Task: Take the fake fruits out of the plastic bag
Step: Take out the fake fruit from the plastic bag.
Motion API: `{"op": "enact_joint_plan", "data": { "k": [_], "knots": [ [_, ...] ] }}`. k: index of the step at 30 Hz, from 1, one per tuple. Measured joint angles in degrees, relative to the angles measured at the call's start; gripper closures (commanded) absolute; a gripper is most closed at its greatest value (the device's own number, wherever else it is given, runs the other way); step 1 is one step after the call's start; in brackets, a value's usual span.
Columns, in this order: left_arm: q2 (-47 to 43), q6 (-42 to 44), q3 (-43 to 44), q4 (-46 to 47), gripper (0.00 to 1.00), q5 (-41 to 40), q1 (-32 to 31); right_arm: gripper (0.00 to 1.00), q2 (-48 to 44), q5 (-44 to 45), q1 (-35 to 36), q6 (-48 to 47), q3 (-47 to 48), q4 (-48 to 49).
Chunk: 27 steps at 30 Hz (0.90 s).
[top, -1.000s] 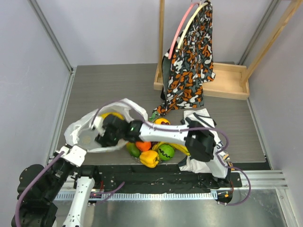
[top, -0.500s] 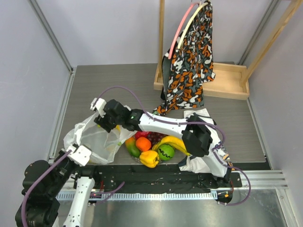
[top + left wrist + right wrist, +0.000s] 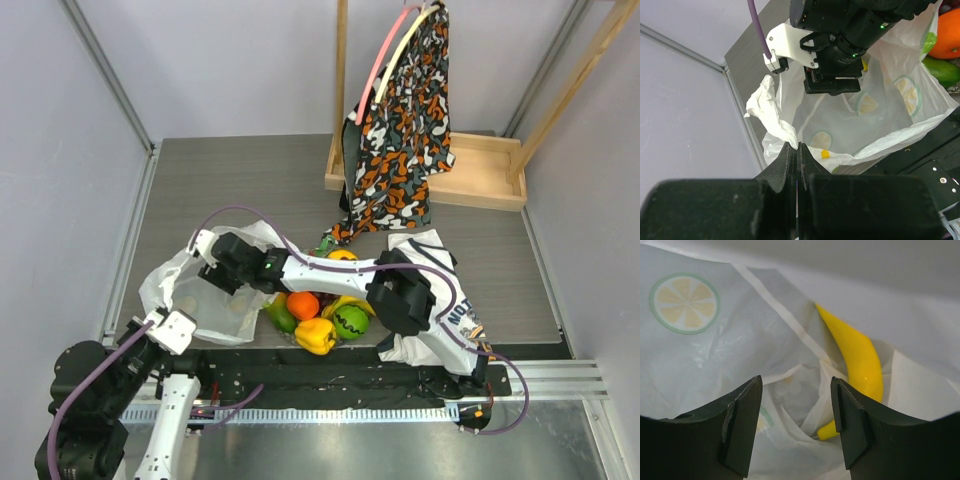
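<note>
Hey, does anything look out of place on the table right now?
A crumpled white jersey lies bunched under the right arm, reaching the table's near edge. It sits where the arm could snag it.

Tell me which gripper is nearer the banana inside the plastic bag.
Right. The right gripper hangs open just above the banana; the left gripper pinches the edge of the plastic bag, farther off.
</note>
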Motion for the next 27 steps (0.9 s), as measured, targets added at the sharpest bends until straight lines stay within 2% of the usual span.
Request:
{"op": "enact_joint_plan", "data": {
  "k": [8, 15, 24, 27],
  "knots": [
    [-0.9, 1.5, 0.0, 0.0, 1.00, -1.7, -0.2, 0.34, 0.0, 4.6, -1.7, -0.9, -0.1, 0.0],
    [-1.5, 1.4, 1.6, -0.1, 1.00, -5.5, -3.7, 0.33, 0.8, 6.5, -3.9, -1.3, -1.0, 0.1],
    [-3.4, 1.4, 6.6, -0.2, 1.00, -11.1, -7.3, 0.22, 3.1, 8.4, -5.3, -1.9, -1.8, 0.1],
    [-5.0, 1.6, 7.0, -0.2, 1.00, -11.1, -7.3, 0.22, 3.1, 9.4, -5.3, -2.8, -1.8, 0.9]
  ]
}}
